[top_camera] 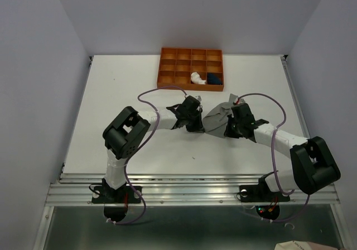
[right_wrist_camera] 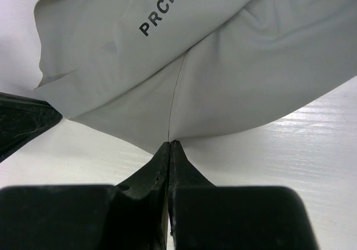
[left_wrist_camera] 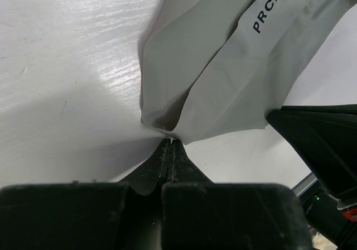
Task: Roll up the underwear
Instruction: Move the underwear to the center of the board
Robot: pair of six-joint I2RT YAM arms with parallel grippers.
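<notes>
We see the grey underwear (top_camera: pixel 216 118) bunched in the middle of the table (top_camera: pixel 111 127), near an orange tray (top_camera: pixel 162 67) that holds a white pair (top_camera: pixel 197 78) and a navy pair (top_camera: pixel 214 79). Our left gripper (left_wrist_camera: pixel 170 142) and right gripper (right_wrist_camera: pixel 170 144) are each pinched tight on a thin bit of the grey cloth's edge. We judge that either hold could slip if we pull unevenly, and the slack cloth could roll crooked.

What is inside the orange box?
A white cloth bundle and a navy blue bundle sit in neighbouring compartments of the orange box, in its near row. Anything beneath them is covered.
</notes>
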